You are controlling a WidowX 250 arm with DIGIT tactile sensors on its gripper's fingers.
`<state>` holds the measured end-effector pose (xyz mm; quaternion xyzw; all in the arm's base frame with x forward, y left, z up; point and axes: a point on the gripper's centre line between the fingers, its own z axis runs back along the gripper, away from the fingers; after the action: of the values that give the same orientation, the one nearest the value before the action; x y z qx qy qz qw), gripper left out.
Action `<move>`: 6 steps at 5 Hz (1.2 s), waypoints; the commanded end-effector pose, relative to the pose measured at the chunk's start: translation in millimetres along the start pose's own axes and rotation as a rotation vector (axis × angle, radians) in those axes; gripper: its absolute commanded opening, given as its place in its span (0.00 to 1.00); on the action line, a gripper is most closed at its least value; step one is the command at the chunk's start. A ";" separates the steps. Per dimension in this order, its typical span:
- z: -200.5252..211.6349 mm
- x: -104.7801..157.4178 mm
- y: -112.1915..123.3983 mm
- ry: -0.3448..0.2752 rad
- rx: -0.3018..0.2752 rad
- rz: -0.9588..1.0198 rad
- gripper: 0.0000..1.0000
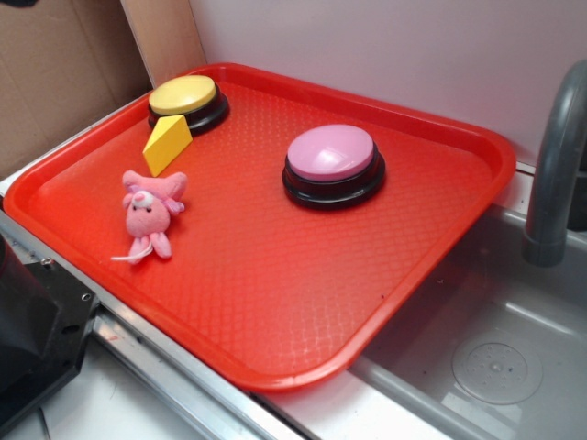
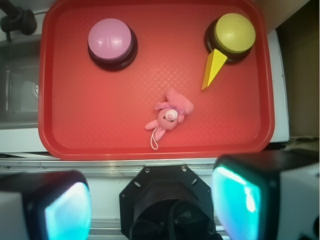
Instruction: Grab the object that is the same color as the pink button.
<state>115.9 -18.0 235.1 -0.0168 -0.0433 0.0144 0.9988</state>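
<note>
The object, a small pink plush bunny [image 1: 149,214] [image 2: 170,116] with a thin pale string loop at its head, lies on the red tray [image 1: 275,302] [image 2: 100,135] near its left front edge. The pink button [image 1: 332,163] [image 2: 111,42], a round pink dome on a black base, stands mid-tray toward the back. In the wrist view my gripper [image 2: 152,202] hangs high above the robot base, well short of the tray; its two teal pads [image 2: 67,210] stand wide apart with nothing between them. The gripper itself does not show in the exterior view.
A yellow-topped button [image 1: 188,101] [image 2: 233,35] stands at the tray's far left corner with a yellow wedge block [image 1: 167,145] [image 2: 214,67] against it. A grey sink [image 1: 495,357] with a tap [image 1: 555,156] lies right of the tray. The black robot base [image 1: 32,339] [image 2: 167,200] sits before the tray.
</note>
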 end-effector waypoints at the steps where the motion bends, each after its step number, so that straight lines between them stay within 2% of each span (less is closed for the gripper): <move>1: 0.0 0.0 0.0 0.000 0.000 0.000 1.00; 2: -13.4 0.9 3.8 -0.021 0.016 0.033 1.00; 3: -38.5 3.2 10.6 0.001 0.058 0.127 1.00; 4: -64.9 5.9 19.0 -0.011 0.073 0.287 1.00; 5: -89.7 21.0 27.9 -0.010 0.103 0.362 1.00; 6: -120.4 33.3 42.3 0.009 -0.006 0.435 1.00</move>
<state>155.1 18.5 113.3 -0.0223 -0.0217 0.2277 0.9732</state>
